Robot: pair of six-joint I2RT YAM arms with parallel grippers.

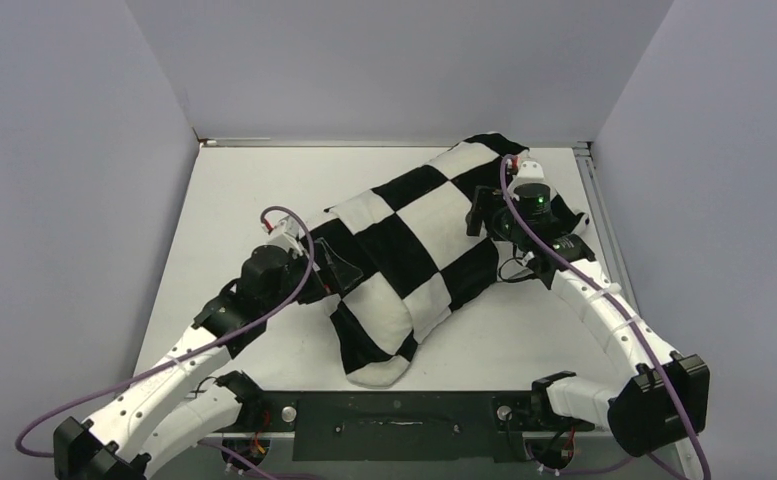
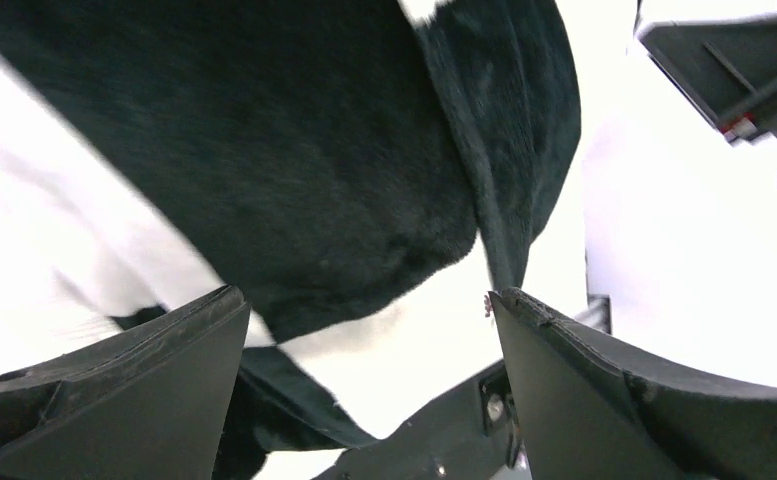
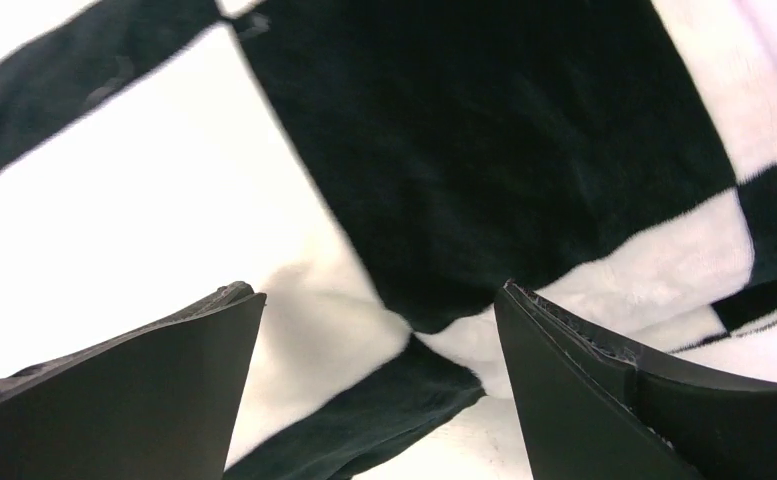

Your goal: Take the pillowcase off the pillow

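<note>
Barely begun, I judge: the pillowcase lies slantwise on the table and seems to cover the whole pillow, none of it plainly showing, while the left tool and right tool hang spread, gripping nothing, close to its cloth.

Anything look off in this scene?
Nothing damaged or spilled. The pillowcase lies diagonally across the table, its near end almost at the front edge. The left tool and right tool are both open over the fabric, neither pinching it.
</note>
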